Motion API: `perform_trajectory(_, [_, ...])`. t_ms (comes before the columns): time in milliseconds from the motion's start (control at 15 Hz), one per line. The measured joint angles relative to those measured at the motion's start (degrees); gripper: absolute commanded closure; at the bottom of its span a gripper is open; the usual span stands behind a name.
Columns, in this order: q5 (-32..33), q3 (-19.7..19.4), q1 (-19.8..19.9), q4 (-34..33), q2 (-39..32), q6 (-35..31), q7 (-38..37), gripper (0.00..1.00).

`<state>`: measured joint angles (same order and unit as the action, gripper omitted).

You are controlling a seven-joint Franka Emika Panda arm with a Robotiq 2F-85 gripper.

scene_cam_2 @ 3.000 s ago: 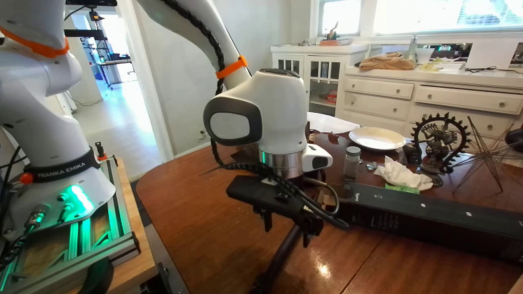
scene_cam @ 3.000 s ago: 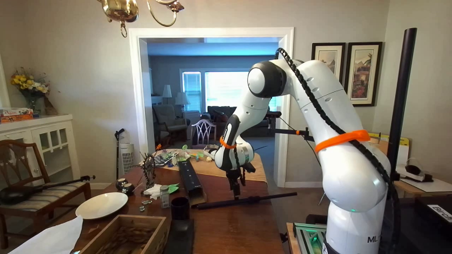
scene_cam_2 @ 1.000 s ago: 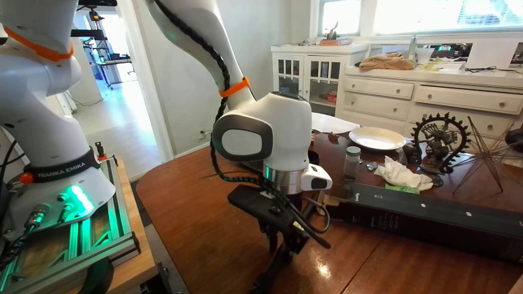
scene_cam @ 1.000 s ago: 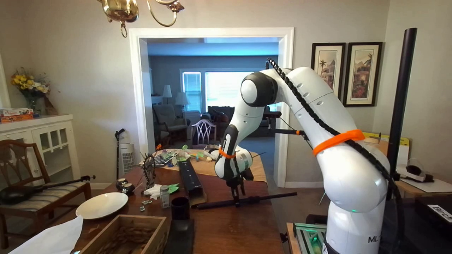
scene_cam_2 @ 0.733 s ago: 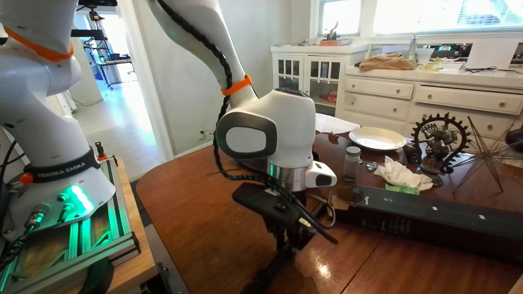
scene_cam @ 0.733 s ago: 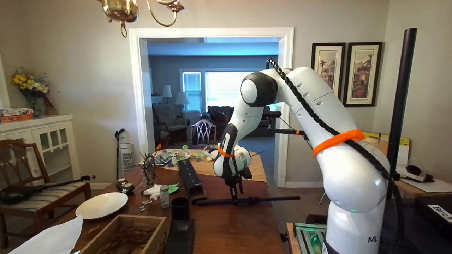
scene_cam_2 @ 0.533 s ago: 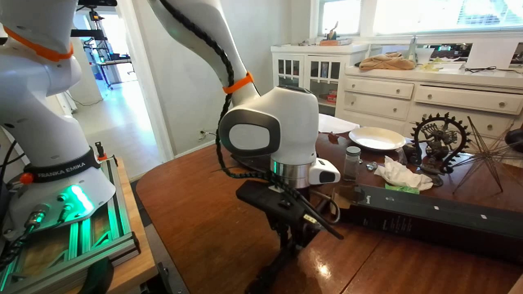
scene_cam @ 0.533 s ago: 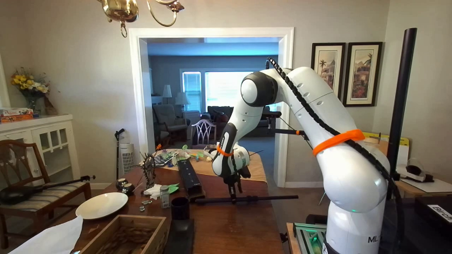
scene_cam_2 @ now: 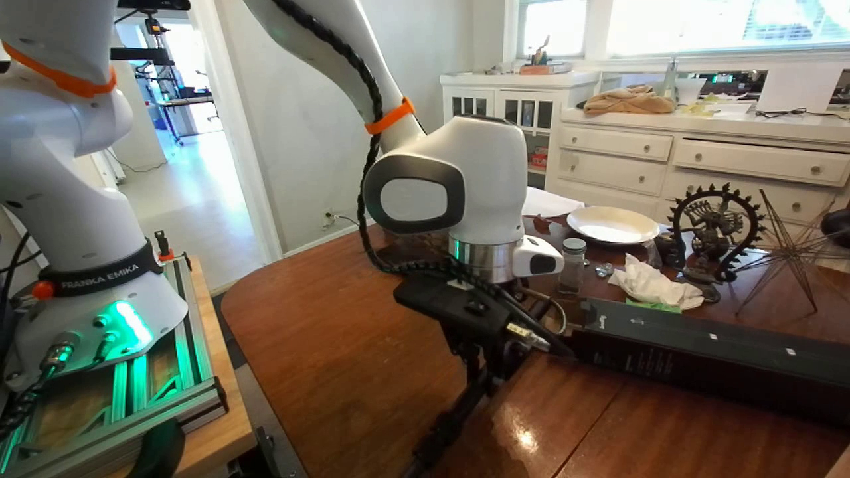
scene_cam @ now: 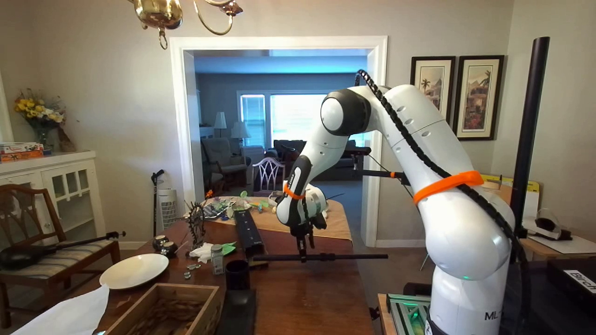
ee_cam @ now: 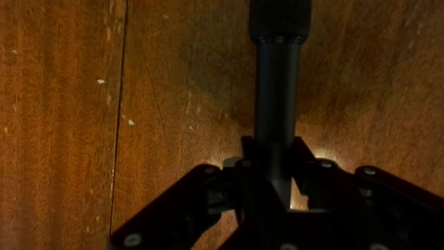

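Okay, I've got my end effector [ee_cam: 273,149] pinching a black rod [ee_cam: 276,93] over the tabletop [scene_cam: 307,298]; in an exterior view, a clear jar [scene_cam: 217,260] stands left.

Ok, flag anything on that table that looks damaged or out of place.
In the wrist view, pale flecks dot the tabletop near its seam, perhaps chipped finish or debris; a crumpled white tissue lies untidily beside the Nataraja statue.

A black tool [ee_cam: 273,149] and a matching black rod [ee_cam: 276,90] show against a reddish-brown, wood-grained counter [ee_cam: 69,139] (flecked in white). Orange bands [scene_cam: 449,184] ring the white robot arm [scene_cam: 458,242]; the plate [scene_cam: 135,271] is cream, the chair seat [scene_cam: 70,255] striped light and dark.
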<state>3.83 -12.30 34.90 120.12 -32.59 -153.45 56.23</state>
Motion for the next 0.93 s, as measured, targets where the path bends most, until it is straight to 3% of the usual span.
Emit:
perform_trajectory(400, [-2.67, 1.53, 1.31, -1.30, 3.28, 6.86, -1.60, 0.93])
perform_trajectory(867, [-4.52, 1.35, 0.15, -8.17, 2.22, 14.16, -14.73, 0.93])
perform_trajectory(933, [-4.52, 1.34, -0.05, -9.11, 1.80, 14.27, -16.77, 0.71])
